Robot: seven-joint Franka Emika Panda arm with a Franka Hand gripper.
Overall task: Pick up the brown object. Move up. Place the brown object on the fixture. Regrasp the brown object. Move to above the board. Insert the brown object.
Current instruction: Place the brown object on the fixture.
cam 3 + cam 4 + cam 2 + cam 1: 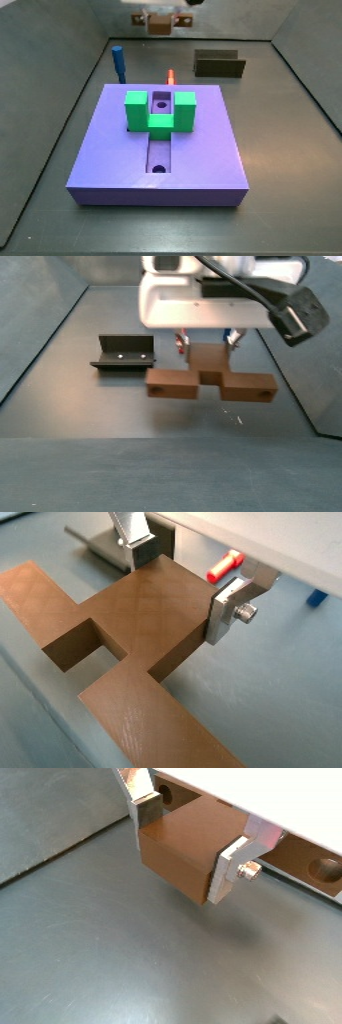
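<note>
Two-finger silver gripper (207, 345) clamped on orange-brown T-shaped bar (207, 380), lifted clear above dull grey floor (80, 406), beside dark L-shaped fixture (123, 353).

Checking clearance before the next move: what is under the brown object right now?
Only bare grey floor with its shadow. The gripper holds the brown object in the air. The spot directly below is partly hidden.

floor (287, 150): dark grey, walled on the sides.
board (201, 160): flat on the floor, well in front of the fingers (147, 24) in a side view; green block (160, 110) sits on it.
fixture (123, 353): on the floor, off to one side of the fingers and below them.
red peg (171, 76): between board and far wall.
blue peg (118, 62): upright, near the board's far corner.
gripper (205, 344): above the floor, clamped on the brown object (207, 380), which hangs clear of the floor.
</note>
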